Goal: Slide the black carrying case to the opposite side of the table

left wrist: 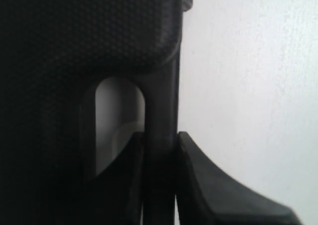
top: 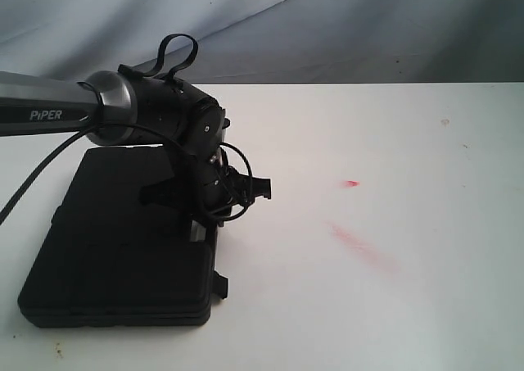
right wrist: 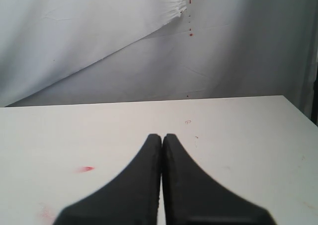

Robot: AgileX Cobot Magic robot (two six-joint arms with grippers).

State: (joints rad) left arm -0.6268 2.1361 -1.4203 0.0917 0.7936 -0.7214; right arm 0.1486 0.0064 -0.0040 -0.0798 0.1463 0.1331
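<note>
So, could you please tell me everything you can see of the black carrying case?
The black carrying case is a flat, rectangular shell with a finely pebbled, plastic-looking surface. It lies flat on the white table, at the left of the exterior view. A small latch juts from its right-hand edge, which also carries a moulded handle with an oval slot. The left gripper is shut on the handle bar, one finger through the slot.

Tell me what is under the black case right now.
The black case lies flat on the white table; bare tabletop shows through its handle slot, where the left pincer clamps the handle bar. Anything beneath the case body is covered.
</note>
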